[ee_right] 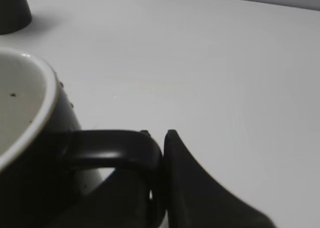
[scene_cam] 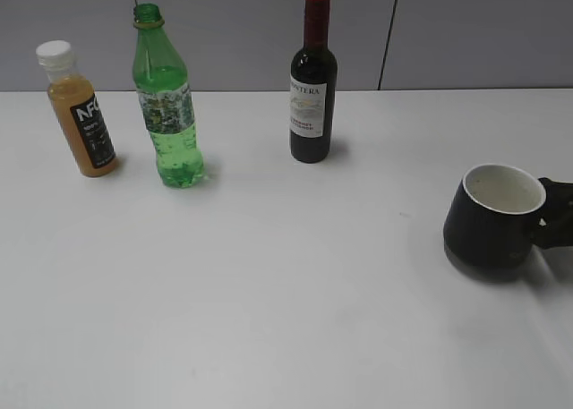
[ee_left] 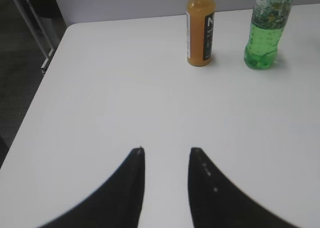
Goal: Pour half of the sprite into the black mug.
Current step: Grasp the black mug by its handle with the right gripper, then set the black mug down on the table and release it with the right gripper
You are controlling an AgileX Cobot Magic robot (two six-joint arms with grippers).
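- Far left on the white table (scene_cam: 269,293), the sprite (scene_cam: 166,100) stands upright and capped, just beside an orange juice bottle (scene_cam: 79,109) on its left.
- A dark wine bottle (scene_cam: 312,82) stands to its right, well apart, near the back wall.
- The black mug (scene_cam: 491,214) sits at the right edge, white inside showing.
- The right gripper (ee_right: 157,138) has its fingers closed on the mug's handle (ee_right: 117,148).
- The left gripper (ee_left: 166,153) hovers over bare table, fingers parted, holding nothing.
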